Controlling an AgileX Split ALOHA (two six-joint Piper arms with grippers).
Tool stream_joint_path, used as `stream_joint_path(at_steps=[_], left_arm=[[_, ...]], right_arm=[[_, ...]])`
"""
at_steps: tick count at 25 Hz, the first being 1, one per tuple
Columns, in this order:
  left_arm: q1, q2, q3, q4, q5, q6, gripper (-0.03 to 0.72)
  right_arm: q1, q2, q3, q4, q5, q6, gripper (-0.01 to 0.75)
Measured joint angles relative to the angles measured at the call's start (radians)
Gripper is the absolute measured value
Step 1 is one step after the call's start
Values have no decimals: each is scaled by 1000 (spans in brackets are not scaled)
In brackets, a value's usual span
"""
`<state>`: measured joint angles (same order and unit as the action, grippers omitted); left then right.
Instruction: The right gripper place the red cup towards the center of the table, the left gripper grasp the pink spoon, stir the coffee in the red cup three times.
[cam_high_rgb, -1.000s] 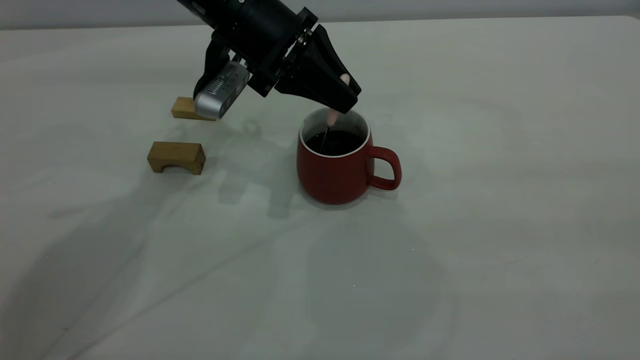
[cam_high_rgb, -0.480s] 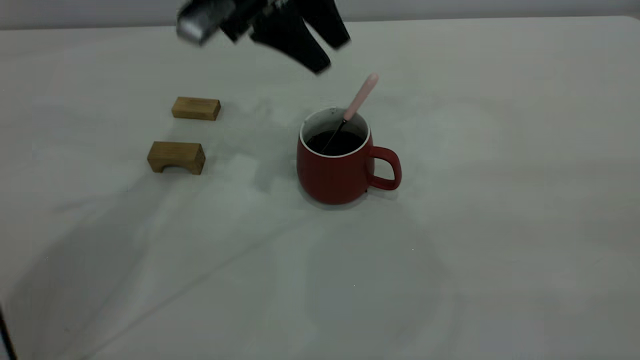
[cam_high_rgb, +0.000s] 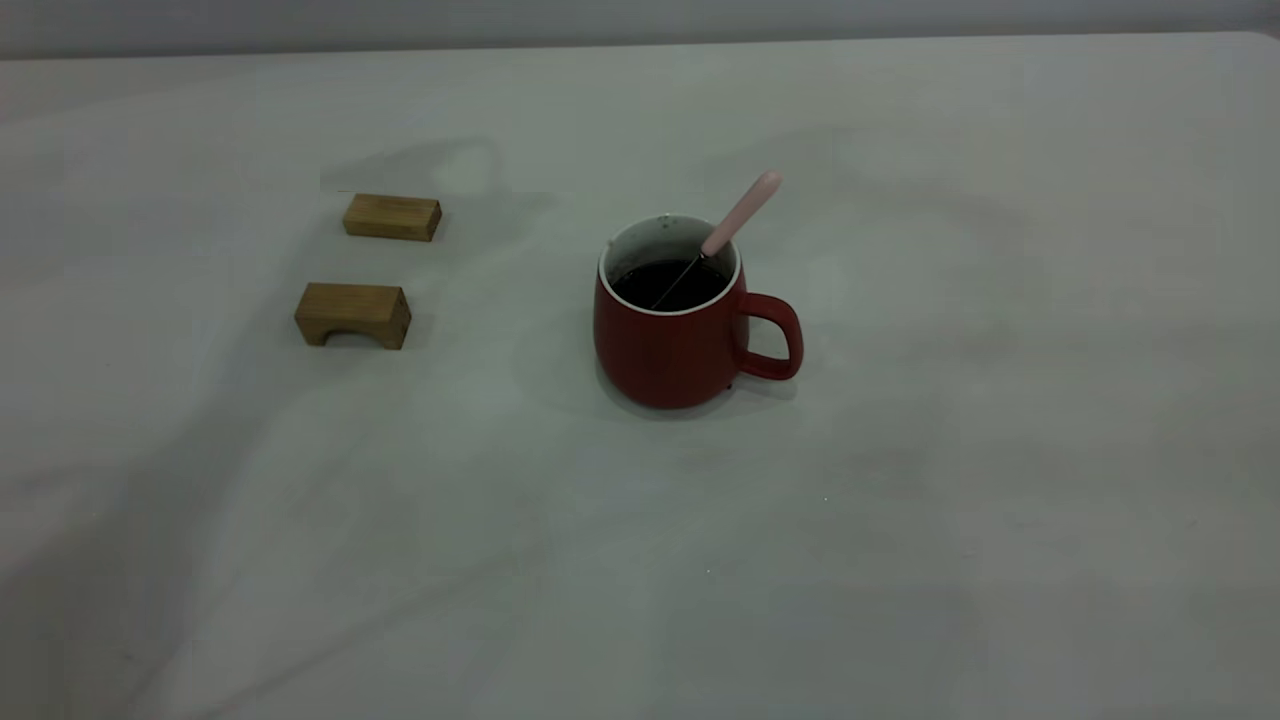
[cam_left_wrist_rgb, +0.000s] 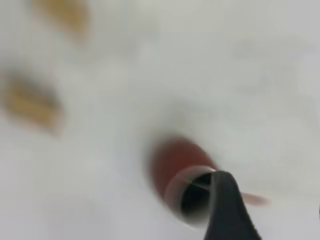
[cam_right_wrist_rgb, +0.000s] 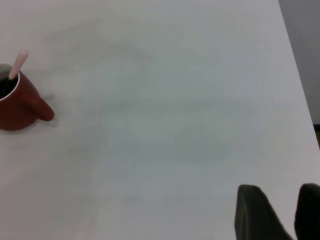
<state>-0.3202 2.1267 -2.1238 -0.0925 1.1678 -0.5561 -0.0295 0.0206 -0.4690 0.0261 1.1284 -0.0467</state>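
One left claw (cam_left_wrist_rgb: 231, 210) fingertip shows, blurred, over red cup (cam_left_wrist_rgb: 180, 170).

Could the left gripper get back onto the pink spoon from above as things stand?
Probably yes: the pink spoon leans handle-up on the red cup rim, nothing covers it, and the left gripper is above the cup.

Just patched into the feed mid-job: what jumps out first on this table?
The red cup stands near the middle of the table, handle toward the right arm's side, with dark coffee inside. The pink spoon leans in it against the rim, held by no gripper. Two wooden blocks sit apart on the left arm's side.
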Motion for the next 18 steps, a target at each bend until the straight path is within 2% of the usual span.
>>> stream_joint_path(at_steps=[3, 5, 8, 18], left_arm=[[0, -85, 0, 62, 0, 359, 504], [0, -142, 12, 68, 0, 470, 504], [0, -252, 116, 72, 0, 521, 504], [0, -758, 794, 107, 0, 525, 504]], right_arm=[[0, 0, 0, 0, 0, 0, 237], [0, 0, 0, 0, 0, 0, 237], [0, 0, 0, 0, 0, 0, 237], [0, 0, 0, 0, 0, 0, 237]])
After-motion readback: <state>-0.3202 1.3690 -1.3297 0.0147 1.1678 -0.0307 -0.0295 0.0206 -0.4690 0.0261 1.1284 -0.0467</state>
